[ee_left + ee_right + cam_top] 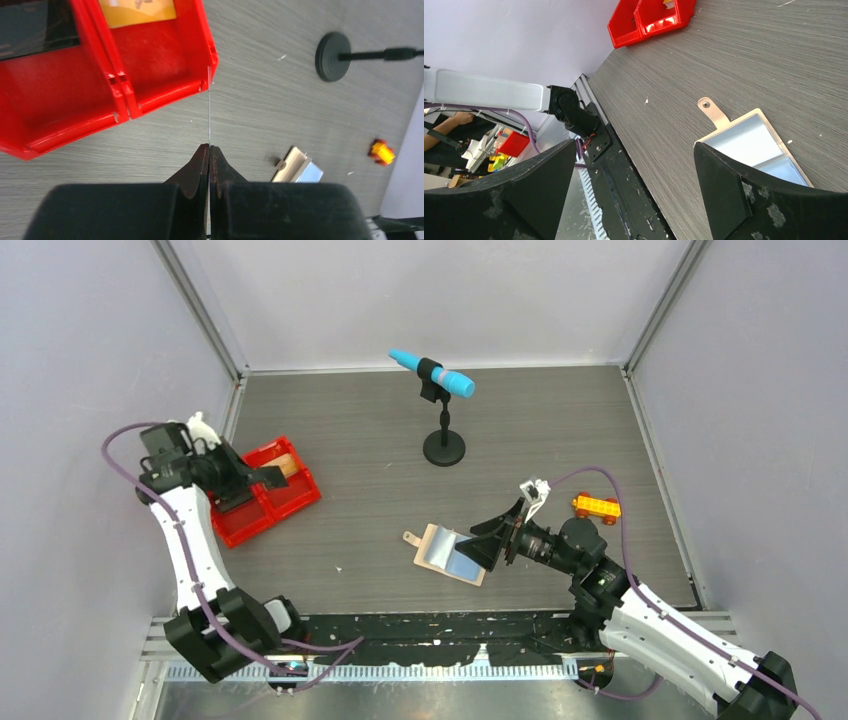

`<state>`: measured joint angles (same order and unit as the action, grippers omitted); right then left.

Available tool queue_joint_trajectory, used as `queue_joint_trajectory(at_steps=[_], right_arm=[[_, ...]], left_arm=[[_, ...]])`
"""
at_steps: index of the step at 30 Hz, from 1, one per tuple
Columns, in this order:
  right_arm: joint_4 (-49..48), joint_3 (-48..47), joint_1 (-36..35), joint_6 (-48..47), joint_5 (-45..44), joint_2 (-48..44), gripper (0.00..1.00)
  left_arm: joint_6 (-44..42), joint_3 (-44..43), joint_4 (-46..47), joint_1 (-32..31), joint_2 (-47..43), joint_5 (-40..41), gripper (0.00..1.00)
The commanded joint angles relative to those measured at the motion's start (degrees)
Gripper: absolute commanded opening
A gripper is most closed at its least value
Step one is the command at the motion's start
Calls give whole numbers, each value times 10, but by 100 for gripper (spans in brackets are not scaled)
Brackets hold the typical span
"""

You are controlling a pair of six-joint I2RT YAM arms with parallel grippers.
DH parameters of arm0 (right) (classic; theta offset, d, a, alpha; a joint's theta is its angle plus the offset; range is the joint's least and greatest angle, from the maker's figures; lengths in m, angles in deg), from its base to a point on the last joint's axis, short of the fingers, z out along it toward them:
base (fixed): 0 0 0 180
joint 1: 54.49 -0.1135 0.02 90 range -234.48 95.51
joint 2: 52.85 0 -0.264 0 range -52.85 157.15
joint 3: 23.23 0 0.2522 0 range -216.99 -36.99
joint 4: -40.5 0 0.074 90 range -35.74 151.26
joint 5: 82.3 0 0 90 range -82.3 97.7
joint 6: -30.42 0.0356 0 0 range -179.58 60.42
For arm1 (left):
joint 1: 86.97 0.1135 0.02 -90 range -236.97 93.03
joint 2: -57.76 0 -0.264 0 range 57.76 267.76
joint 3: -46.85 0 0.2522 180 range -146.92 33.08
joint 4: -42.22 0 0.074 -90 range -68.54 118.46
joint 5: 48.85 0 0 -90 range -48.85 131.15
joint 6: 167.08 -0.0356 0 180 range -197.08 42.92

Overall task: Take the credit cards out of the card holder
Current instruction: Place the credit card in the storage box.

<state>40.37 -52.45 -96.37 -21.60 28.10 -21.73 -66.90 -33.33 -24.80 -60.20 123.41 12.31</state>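
Observation:
The tan card holder (450, 552) lies open on the table, its blue-grey sleeves up; it also shows in the right wrist view (754, 140) and the left wrist view (297, 167). My right gripper (505, 525) is open and empty, with one finger over the holder's right edge (634, 165). My left gripper (250, 480) is shut on a thin dark card (267, 477), seen edge-on (209, 110) over the red tray's corner. A tan-orange card (137, 12) lies in the tray's right compartment (290, 465). A dark flat card (35, 27) lies in the left compartment.
The red two-compartment tray (300, 500) sits at the left (160, 95). A black stand with a blue microphone (443, 445) is at the back middle. An orange-yellow toy car (596, 507) sits right of my right gripper. Grey walls enclose the table.

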Motion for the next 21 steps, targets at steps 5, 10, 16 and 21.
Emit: queue_joint_trajectory(at_steps=[5,10,16,21], right_arm=[[-47,5,0,-11,6,-6,95],[-68,9,0,-12,9,4,95],[-56,7,0,-30,16,-1,96],[-25,-1,0,-52,8,-7,95]], left_arm=[[16,-97,-22,135,67,-90,0],[11,-124,-44,161,107,-39,0],[-23,-161,-79,163,166,24,0],[-30,-168,-65,162,195,56,0]])
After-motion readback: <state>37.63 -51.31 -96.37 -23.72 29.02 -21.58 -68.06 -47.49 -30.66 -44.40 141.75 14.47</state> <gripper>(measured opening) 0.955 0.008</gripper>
